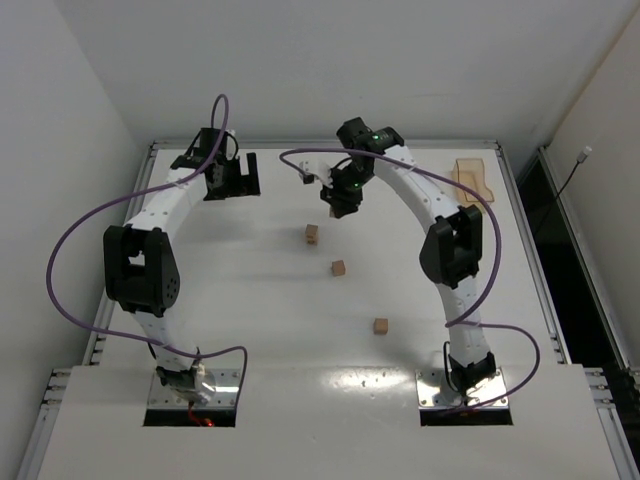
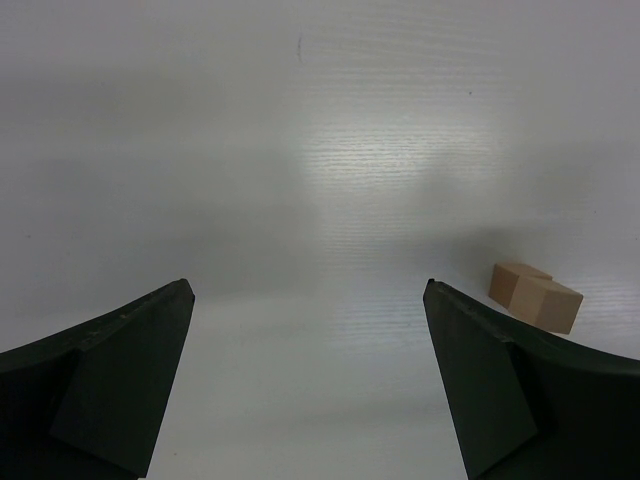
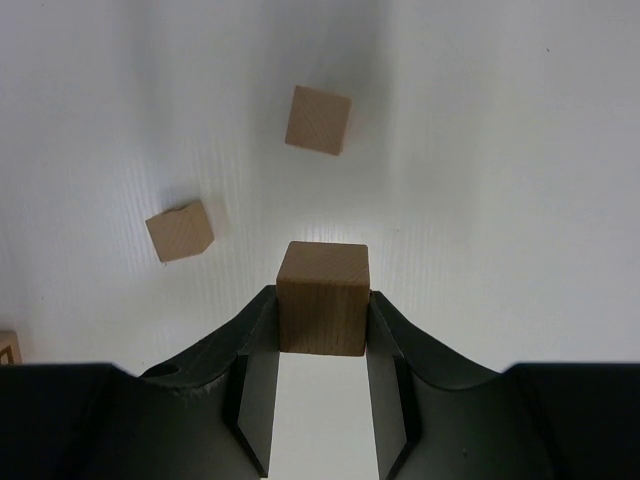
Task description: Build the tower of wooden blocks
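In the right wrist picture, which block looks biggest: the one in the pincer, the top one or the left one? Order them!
Biggest: held block in the right pincer, though it is nearest the camera.
Then: top block and left block look alike, so no order.

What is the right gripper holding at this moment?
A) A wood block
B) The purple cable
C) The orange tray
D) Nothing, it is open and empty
A: the right wrist view shows the right gripper shut on a tan wood block, pinched between its two fingers above the table.
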You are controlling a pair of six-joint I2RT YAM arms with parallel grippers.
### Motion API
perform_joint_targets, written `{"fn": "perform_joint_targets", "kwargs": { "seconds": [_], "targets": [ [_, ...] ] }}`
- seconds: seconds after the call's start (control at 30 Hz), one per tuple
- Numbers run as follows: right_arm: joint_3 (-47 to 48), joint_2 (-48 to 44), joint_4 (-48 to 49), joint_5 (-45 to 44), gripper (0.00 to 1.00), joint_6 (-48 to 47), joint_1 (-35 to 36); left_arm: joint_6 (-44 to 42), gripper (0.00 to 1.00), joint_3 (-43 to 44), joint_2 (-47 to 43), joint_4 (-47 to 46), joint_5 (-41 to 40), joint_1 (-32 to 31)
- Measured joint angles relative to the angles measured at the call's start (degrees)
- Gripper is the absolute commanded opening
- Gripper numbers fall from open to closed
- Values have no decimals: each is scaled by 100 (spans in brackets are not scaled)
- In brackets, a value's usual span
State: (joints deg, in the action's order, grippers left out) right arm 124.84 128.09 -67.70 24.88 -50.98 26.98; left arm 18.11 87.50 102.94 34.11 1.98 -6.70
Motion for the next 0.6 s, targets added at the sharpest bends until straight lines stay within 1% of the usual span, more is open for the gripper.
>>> {"fn": "perform_joint_targets", "kwargs": {
  "seconds": [0.37, 0.6],
  "targets": [
    [273, 400, -26, 63, 0, 247, 321, 0, 100, 0, 0, 0, -13, 39],
    [328, 442, 20, -37, 0, 424, 518, 13, 100, 0, 0, 0, -24, 79]
  ]
}}
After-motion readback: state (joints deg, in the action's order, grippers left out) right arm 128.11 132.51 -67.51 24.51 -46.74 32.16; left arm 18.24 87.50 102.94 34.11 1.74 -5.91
